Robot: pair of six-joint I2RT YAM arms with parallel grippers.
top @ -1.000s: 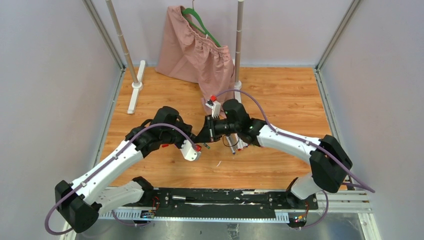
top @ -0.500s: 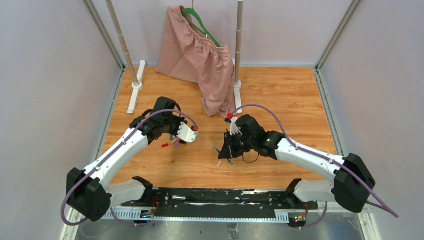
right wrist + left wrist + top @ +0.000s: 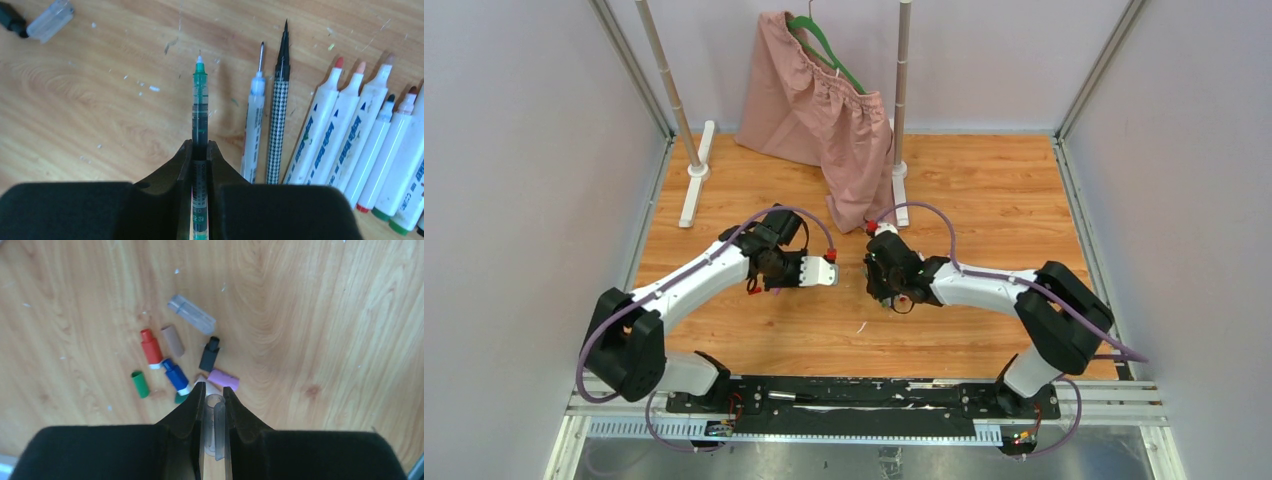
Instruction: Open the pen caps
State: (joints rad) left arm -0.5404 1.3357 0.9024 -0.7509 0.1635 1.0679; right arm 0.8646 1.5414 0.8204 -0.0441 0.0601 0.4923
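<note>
1. The clear cap (image 3: 215, 422) is off its pen. It is pinched between the left fingers (image 3: 186, 415), with its long axis running along them toward their tips.
2. Just beyond and below those tips the other caps lie loose in a cluster. The pink cap (image 3: 223, 380) and blue cap (image 3: 175, 375) are closest. The black cap (image 3: 209, 354), green cap (image 3: 140, 384), red cap (image 3: 150, 347) and brown cap (image 3: 173, 341) are a little farther, and a second clear cap (image 3: 191, 314) is farthest.
3. The green pen (image 3: 200, 95) is clamped in the right fingers (image 3: 220, 167). Its bare tip points straight away from the wrist.
4. To its right lie a slim blue pen (image 3: 254, 125), a black patterned pen (image 3: 278, 110) and a row of white markers (image 3: 350, 130). All are roughly parallel to it, and the tips in view are bare.
5. The key relation, as I judge it, is that each held piece already points at its own group. The cap hangs over the near edge of the cluster, so releasing it there should be enough. The pen needs only to be laid down just left of the blue one.
6. In the top view the left arm is nearer the caps, left of centre on the worktop (image 3: 984, 200). The right arm is nearer the pens, and whether the pen touches the wood cannot be told.
</note>
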